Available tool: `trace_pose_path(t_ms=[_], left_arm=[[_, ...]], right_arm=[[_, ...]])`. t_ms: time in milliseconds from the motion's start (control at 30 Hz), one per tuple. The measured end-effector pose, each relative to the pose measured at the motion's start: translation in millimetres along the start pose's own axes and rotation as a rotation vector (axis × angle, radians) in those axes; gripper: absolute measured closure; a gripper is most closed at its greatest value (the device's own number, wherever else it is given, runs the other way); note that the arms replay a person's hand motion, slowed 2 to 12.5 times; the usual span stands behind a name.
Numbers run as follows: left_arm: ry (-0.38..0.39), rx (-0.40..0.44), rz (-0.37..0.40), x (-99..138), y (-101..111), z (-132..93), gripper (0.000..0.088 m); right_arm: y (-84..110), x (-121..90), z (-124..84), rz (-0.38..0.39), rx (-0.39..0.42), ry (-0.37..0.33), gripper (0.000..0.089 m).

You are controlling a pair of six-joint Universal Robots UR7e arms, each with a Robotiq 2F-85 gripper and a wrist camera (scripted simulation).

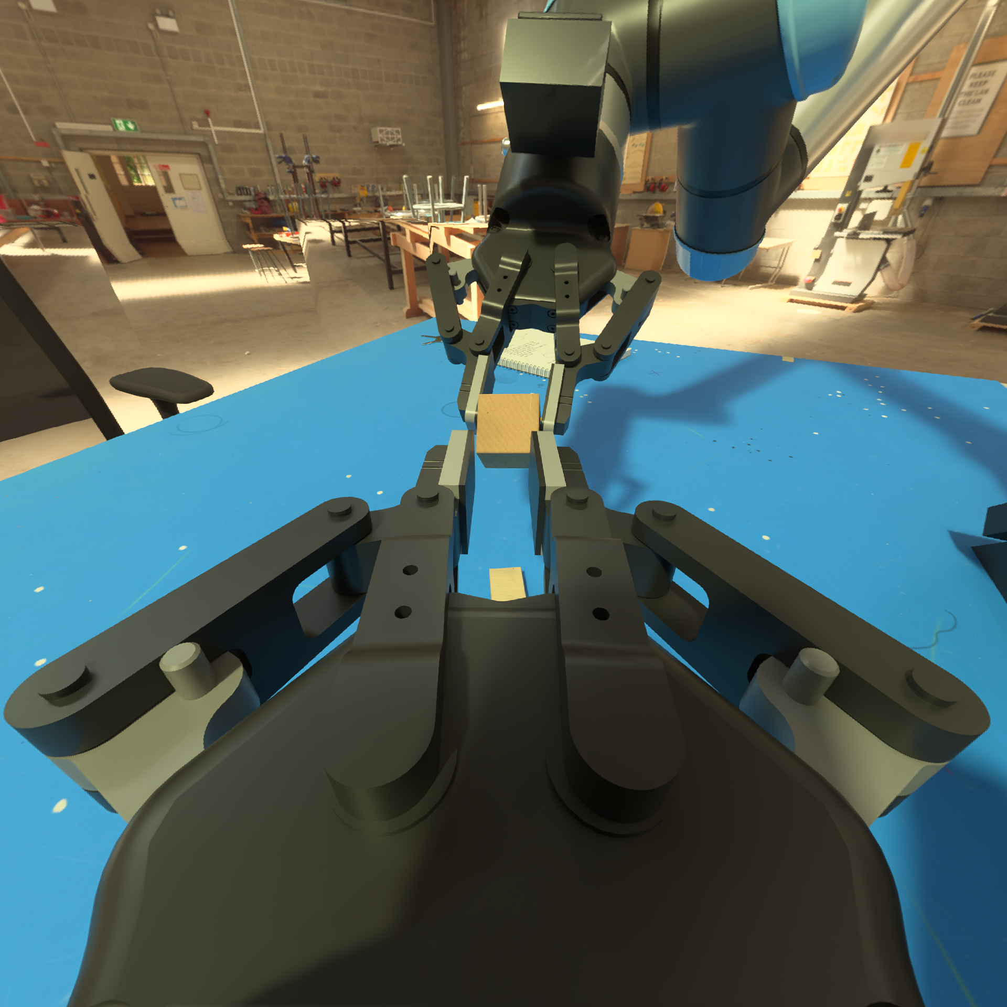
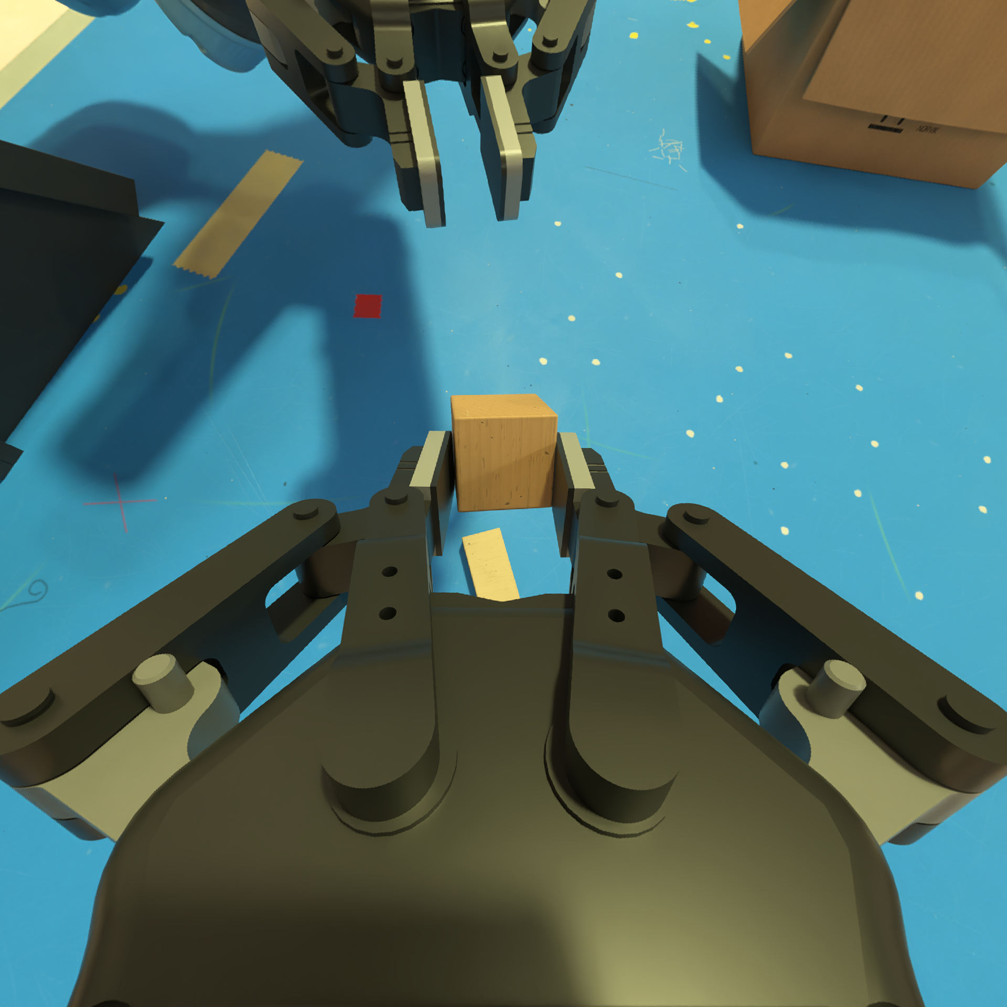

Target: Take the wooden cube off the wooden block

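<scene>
The wooden cube (image 2: 504, 452) sits between the pads of my right gripper (image 2: 501, 436), which is shut on it and holds it above the blue table (image 2: 735, 305). The pale wooden block (image 2: 490, 564) lies flat on the table below, partly hidden by the right gripper's body. In the left wrist view the cube (image 1: 507, 430) shows just past my left gripper (image 1: 501, 452), held by the right gripper (image 1: 509, 422) coming from the far side. The left gripper (image 2: 470, 220) faces the right one with a narrow gap between its fingers and nothing in it. The block (image 1: 505, 583) shows under it.
A cardboard box (image 2: 883, 92) stands at the far right. A black flat object (image 2: 54, 245) lies at the left, with a strip of tape (image 2: 237, 215) and a small red square (image 2: 368, 306) near it. A spiral notebook (image 1: 523, 357) lies by the table's far edge.
</scene>
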State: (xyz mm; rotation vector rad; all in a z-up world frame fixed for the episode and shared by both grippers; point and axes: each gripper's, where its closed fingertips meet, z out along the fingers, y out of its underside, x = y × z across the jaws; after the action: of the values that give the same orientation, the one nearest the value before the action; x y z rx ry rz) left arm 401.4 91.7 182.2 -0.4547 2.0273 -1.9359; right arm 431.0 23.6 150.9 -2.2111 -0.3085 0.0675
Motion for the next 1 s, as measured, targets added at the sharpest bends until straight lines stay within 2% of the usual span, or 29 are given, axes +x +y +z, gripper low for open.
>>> trace_pose_path(t_ms=[467,533,867,1000], left_arm=[[-0.031,0.004,0.02,-4,-2,-3,0.0673],[-0.041,-0.015,0.031,-4,1,-3,0.0654],[-0.101,-0.111,0.045,-11,9,-10,0.0452],[-0.137,-0.141,0.056,-15,10,-13,0.0439]], right_arm=[[4.1,-1,2,0.019,0.017,0.0,0.0572],[5.3,-1,2,0.023,0.02,0.002,0.0572],[15.0,3,-3,0.047,0.014,0.047,0.0572],[21.6,7,-6,0.058,0.0,0.076,0.0572]])
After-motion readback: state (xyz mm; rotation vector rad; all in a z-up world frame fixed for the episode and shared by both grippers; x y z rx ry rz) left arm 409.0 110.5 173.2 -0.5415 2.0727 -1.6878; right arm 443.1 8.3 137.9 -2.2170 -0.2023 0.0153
